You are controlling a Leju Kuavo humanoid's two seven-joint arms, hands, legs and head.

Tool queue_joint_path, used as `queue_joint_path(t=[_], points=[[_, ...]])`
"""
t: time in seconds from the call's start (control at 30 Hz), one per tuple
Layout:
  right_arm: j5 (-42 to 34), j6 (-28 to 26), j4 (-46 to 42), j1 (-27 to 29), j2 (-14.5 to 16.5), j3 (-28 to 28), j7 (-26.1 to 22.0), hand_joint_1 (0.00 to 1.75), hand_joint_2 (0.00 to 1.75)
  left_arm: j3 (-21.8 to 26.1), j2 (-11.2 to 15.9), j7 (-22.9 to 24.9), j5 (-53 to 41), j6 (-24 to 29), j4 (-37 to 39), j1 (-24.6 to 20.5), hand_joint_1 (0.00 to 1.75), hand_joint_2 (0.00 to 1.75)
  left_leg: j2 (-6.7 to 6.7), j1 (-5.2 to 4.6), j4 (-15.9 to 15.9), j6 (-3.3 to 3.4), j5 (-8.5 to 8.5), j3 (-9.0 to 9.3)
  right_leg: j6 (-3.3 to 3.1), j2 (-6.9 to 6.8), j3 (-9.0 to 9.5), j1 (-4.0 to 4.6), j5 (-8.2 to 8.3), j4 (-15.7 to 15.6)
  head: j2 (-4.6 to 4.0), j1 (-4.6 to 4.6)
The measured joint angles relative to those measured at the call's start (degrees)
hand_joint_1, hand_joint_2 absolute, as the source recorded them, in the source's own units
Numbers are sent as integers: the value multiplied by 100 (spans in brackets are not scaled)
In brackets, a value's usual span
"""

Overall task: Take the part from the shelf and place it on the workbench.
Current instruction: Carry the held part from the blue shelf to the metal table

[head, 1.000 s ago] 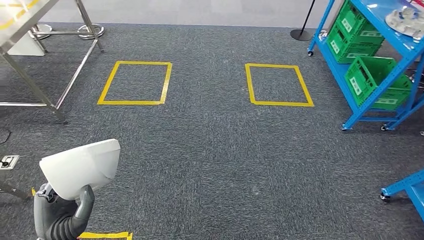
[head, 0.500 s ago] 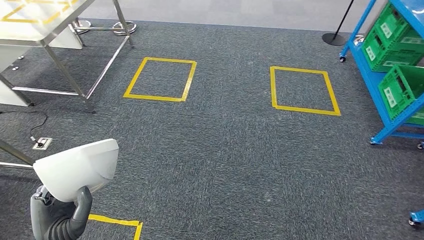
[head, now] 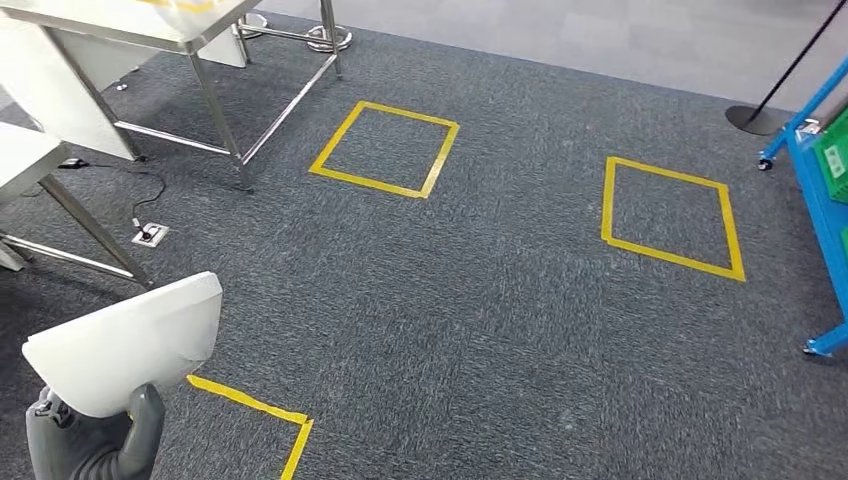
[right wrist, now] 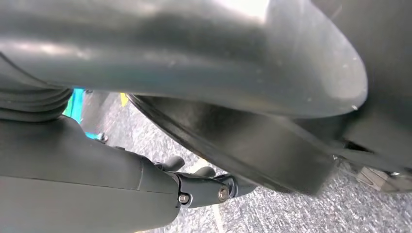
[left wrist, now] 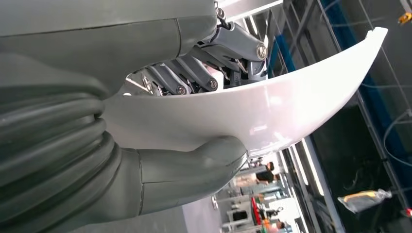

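The left hand (head: 95,445) is clamped on the curved white plastic part (head: 125,343), already off the blue metal shelf (head: 822,190). The steel-legged worktop (head: 190,25) stands well ahead of that hand; carrying and placing remain. The right hand's (right wrist: 199,189) fingers are apart.

The white part (head: 125,340) hides most of the left hand (head: 95,445).

No readable text, labels, brands or numbers anywhere.
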Motion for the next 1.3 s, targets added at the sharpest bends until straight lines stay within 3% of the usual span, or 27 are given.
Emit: queue_joint_path(t=[0.03,0.07,0.1,0.13,0.2,0.27,0.33,0.37,0.43,0.5,0.57,0.6,0.63,0.7,0.73,0.77,0.87,0.93,1.0,1.03,1.07,1.1,1.13,1.17,1.23,1.3], points=[[1,14,0,5,4,0,-13,0,0,0,32,1,28,7,-4,7,175,175,-72,-3,3,5,7,-11,1,32,-163,-1,-96,320,0,0],[5,25,0,8,8,0,-31,0,0,-1,70,2,62,15,-7,15,175,175,-150,-5,7,4,14,-17,-5,45,-246,-1,-83,459,0,1],[14,32,0,10,11,0,-55,0,0,-3,108,2,92,27,-8,23,175,175,-230,-5,10,-2,20,-18,-17,60,-219,-3,48,363,0,1],[25,36,0,13,14,0,-77,0,0,-12,146,2,113,47,-10,29,175,175,-311,-5,13,-12,27,-17,-36,107,-88,-6,264,49,0,1],[41,42,1,26,14,0,-115,0,0,-42,215,3,123,110,-15,33,175,175,-455,-7,22,-49,42,-28,-83,344,265,-13,633,-772,0,1],[36,31,2,35,15,0,-152,0,0,-80,283,5,123,175,-36,39,175,175,-574,-6,20,-120,65,-66,-117,488,419,-1,727,-1171,0,-3],[28,4,2,28,18,-1,-179,0,0,-118,339,7,155,180,-68,47,175,175,-693,6,-12,-211,102,-108,-163,389,422,10,737,-1211,0,-4],[26,-12,2,22,22,-2,-185,0,0,-130,361,5,194,139,-78,54,175,175,-677,8,2,-243,98,-135,-203,321,428,4,761,-1238,0,-4],[7,-52,2,20,30,-4,-186,0,0,-144,389,3,287,10,-78,41,175,175,-422,-11,289,-285,-113,-289,-288,171,432,-20,810,-1298,0,-26],[-21,-87,2,35,33,-16,-184,0,0,-152,398,6,335,-99,-44,6,175,175,-102,-20,981,-312,-535,-589,-331,12,422,-6,819,-1308,0,-49],[-46,-105,2,55,33,-36,-204,0,0,-155,413,9,337,-147,3,-10,175,175,-13,-9,1521,-346,-751,-794,-336,-158,416,3,815,-1306,0,-50],[-57,-109,2,60,32,-43,-225,0,0,-155,427,10,334,-159,20,-9,175,175,8,-3,1508,-360,-698,-754,-332,-237,416,2,812,-1303,0,-51],[-64,-109,2,60,33,-46,-245,0,0,-155,444,10,329,-168,32,-10,175,175,47,5,1264,-370,-553,-598,-323,-309,420,-3,806,-1298,0,-51],[-68,-109,2,57,32,-49,-263,0,0,-156,477,10,323,-178,43,-18,175,175,260,8,478,-362,-231,-140,-274,-426,434,4,774,-1263,0,-53],[-69,-107,2,57,31,-51,-253,0,0,-156,488,9,324,-178,51,-24,175,175,340,5,190,-325,-136,22,-240,-469,441,16,756,-1241,0,-49],[-71,-104,2,55,30,-54,-236,0,0,-156,495,10,334,-180,63,-29,175,175,388,0,42,-280,-99,97,-205,-508,450,32,743,-1224,0,-44],[-77,-97,2,36,29,-68,-208,0,0,-155,507,10,365,-196,97,-30,175,175,243,-9,13,-143,-74,64,-107,-590,485,28,725,-1212,0,-35],[-66,-94,2,31,28,-78,-239,0,0,-151,510,8,391,-213,99,-34,175,175,131,14,-2,-76,-42,56,-35,-368,397,-2,529,-964,0,-22],[-37,-91,2,32,27,-83,-263,0,0,-139,511,8,431,-231,114,-36,175,175,21,25,-4,-34,-14,30,5,-59,77,-19,145,-262,0,-8],[-21,-90,2,33,28,-83,-257,0,0,-130,511,10,446,-233,130,-32,175,175,-39,21,-2,-23,-4,13,10,5,-113,-20,-13,129,0,-7],[-9,-91,2,35,28,-84,-249,0,0,-117,510,18,449,-222,148,-28,175,175,-109,16,1,-19,4,1,6,30,-249,-20,-79,399,0,-7],[-3,-91,2,35,29,-84,-239,0,0,-98,508,27,449,-206,166,-23,175,175,-187,13,4,-21,12,-5,-7,43,-284,-19,-22,445,0,-7],[6,-92,2,35,29,-85,-232,0,0,-75,505,36,445,-188,180,-19,175,175,-269,11,6,-29,20,-6,-27,65,-204,-19,140,256,0,-7],[14,-92,2,35,29,-85,-231,0,0,-51,501,43,438,-168,191,-16,175,175,-351,12,8,-40,28,-5,-56,130,-24,-19,367,-135,0,-7],[32,-92,2,40,28,-85,-237,0,0,-10,492,48,408,-134,201,-10,175,175,-490,11,14,-84,48,-19,-107,360,337,-13,678,-930,0,-7],[45,-93,2,33,27,-85,-235,0,0,23,483,57,363,-83,211,-3,175,175,-599,21,4,-157,73,-52,-136,454,454,13,731,-1224,0,-8]])
